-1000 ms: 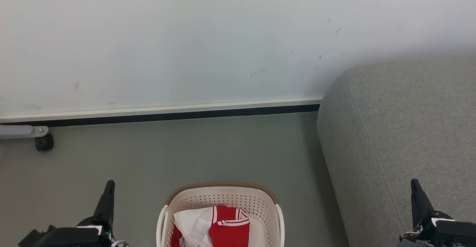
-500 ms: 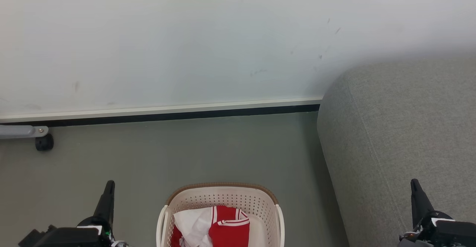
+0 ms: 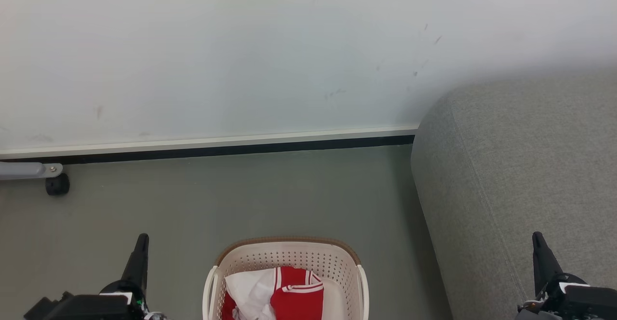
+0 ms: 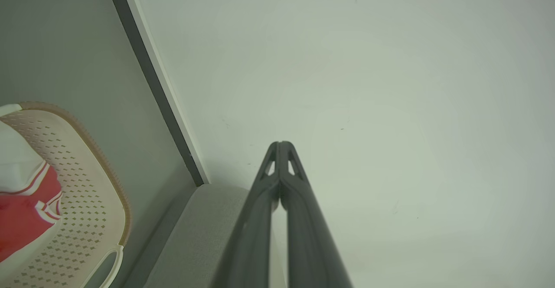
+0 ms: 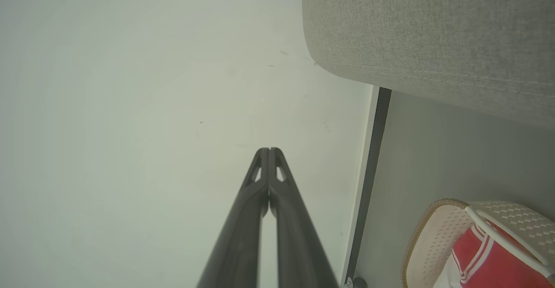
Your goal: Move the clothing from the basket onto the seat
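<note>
Resting inside the basket, red clothing.

Basket and clothing cut off below.

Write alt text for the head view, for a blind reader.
A cream basket holding red and white clothing stands on the floor at bottom centre, a grey seat to its right. The left gripper and right gripper, both shut and empty, point up from the lower corners.
</note>
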Tool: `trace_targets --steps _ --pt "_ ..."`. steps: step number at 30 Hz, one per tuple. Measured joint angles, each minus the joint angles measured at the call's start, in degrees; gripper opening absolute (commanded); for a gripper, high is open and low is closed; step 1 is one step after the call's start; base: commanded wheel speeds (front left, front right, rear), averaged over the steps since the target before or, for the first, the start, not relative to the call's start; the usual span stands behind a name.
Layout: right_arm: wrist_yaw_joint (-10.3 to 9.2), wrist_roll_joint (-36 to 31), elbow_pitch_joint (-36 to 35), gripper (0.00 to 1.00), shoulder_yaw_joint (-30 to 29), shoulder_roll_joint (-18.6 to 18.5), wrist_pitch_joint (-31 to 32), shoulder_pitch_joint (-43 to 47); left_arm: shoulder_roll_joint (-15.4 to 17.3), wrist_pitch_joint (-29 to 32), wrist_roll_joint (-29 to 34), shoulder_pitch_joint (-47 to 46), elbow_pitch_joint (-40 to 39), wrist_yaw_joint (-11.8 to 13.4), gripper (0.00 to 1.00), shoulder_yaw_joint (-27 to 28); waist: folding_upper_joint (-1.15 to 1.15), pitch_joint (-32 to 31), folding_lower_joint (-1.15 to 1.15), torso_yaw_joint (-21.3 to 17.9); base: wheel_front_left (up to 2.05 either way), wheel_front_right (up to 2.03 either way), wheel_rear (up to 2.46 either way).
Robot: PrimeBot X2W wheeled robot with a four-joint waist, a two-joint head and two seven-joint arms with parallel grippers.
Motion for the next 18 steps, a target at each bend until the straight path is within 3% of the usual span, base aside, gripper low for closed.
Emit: trace_targets --steps 4,5,6,7,18 --pt "0.0 0.0 0.3 0.0 0.1 0.1 0.0 0.1 0.0 0.0 0.0 0.2 0.3 0.0 0.0 -0.1 0.0 0.0 0.0 0.0 0.0 0.0 0.0" --pt "-0.01 0.0 0.9 1.0 0.1 0.2 0.0 0.5 -0.2 0.0 0.0 0.6 0.9 0.1 1.0 -0.1 0.0 0.0 0.0 0.0 0.0 0.0 0.0" --pt "-0.01 0.0 1.5 0.0 0.2 0.4 0.0 0.9 -0.3 0.0 0.0 1.1 1.5 0.1 0.0 -0.2 0.0 0.0 0.0 0.0 0.0 0.0 0.0" --pt "-0.01 0.0 2.2 1.0 0.3 0.6 0.0 1.5 -0.5 0.0 0.0 1.7 2.1 0.1 1.0 -0.2 0.0 0.0 0.0 0.0 0.0 0.0 0.0" --pt "-0.07 -0.6 2.4 1.0 2.0 0.9 -1.7 2.6 -0.7 -1.7 0.9 2.8 2.0 0.1 1.0 -2.3 0.0 0.0 0.0 0.0 0.0 0.0 0.0"
